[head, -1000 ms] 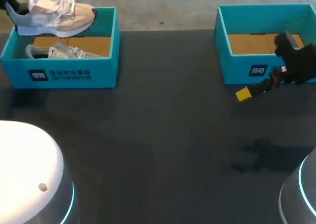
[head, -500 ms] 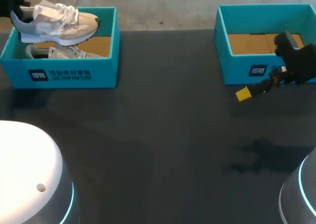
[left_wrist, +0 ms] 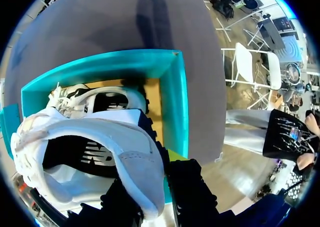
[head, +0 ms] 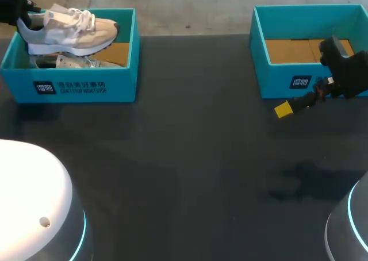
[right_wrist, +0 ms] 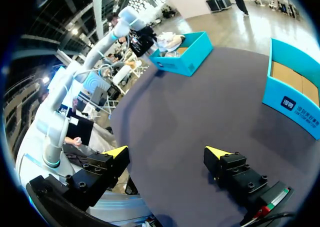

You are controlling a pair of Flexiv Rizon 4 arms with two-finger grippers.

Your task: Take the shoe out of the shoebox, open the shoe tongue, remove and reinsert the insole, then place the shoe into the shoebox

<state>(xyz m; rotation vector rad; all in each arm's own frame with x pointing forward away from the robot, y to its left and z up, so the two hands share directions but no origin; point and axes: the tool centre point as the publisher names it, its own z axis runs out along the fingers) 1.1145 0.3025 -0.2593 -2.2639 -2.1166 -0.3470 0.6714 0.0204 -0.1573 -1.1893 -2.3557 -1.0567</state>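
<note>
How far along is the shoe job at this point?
Done: the shoe is up out of the left box. In hand: the left fingers grip its heel above the second shoe lying inside. The insole sits in the shoe; whether it has already been out cannot be told. Left, at least: boxing the shoe. The right fingers hang open before the right box.

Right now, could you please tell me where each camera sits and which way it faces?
Head view: fixed above and behind, looking down on the table; left arm at the far corner, right end effector beside the right shoebox.
Left wrist view: on the left wrist, facing down into the left shoebox; left end effector clamps the sneaker at its heel.
Right wrist view: on the right wrist, facing across the table; its open end effector shows.
Shared: all three show the left shoebox and held sneaker.
</note>
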